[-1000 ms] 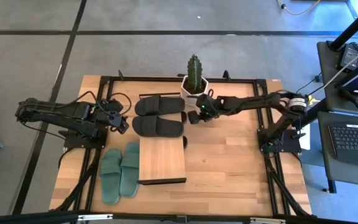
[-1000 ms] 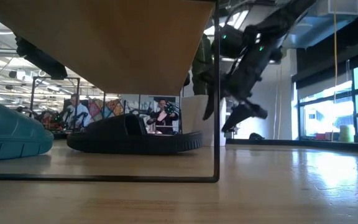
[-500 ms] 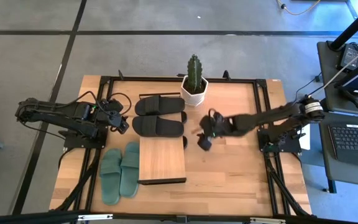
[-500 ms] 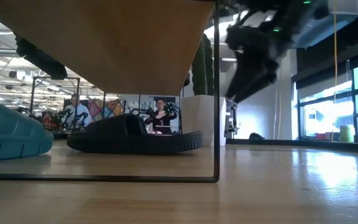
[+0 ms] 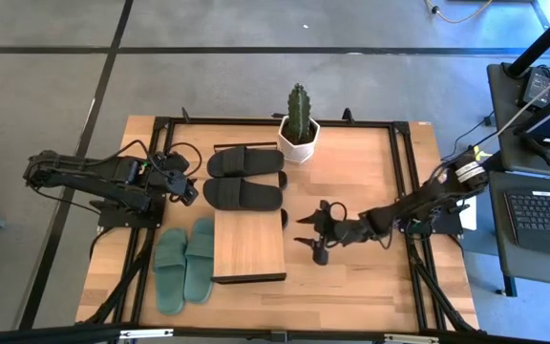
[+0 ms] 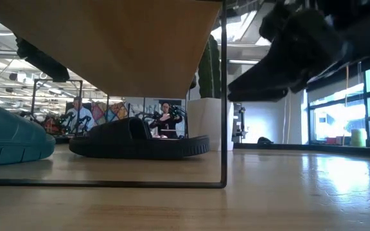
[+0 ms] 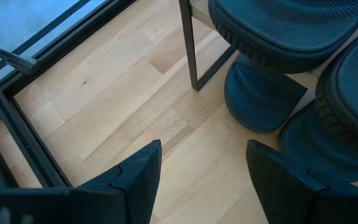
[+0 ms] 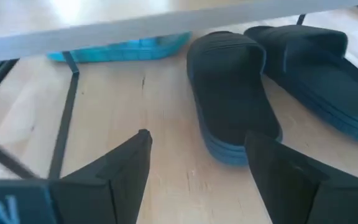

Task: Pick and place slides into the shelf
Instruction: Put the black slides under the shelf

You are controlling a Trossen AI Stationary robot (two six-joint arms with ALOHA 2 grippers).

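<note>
At the table's left side the left gripper (image 5: 191, 190) hovers with its fingers spread wide and nothing between them. Just beyond its fingertips lie the toes of two black slides (image 5: 244, 178), side by side and flat on the wooden table (image 5: 370, 277), soles down, each with one wide strap. In the left wrist view their dark textured toes fill the space just ahead of the fingers, with a black leg of the shelf (image 5: 248, 246) standing beside them.

Near that gripper, on its table-front side, sits the muted green pair (image 5: 184, 264), two slides lying parallel and touching the shelf's left edge. The shelf is a low rack with a pale plank top on a thin black frame; its top carries two black slides. The low view shows a black slide (image 6: 139, 142) beyond the frame and a green toe (image 6: 15, 142) at the far left.

Right of the shelf the right gripper (image 5: 317, 232) hangs above bare wood, fingers parted wide and holding nothing, pointing toward the shelf's right edge. Its wrist view looks under the plank at two black slides straight ahead.

Beyond it, at the table's far edge, a cactus in a white pot (image 5: 299, 126) stands upright.

Counted in the high view: four black slides, two green, one shelf.
</note>
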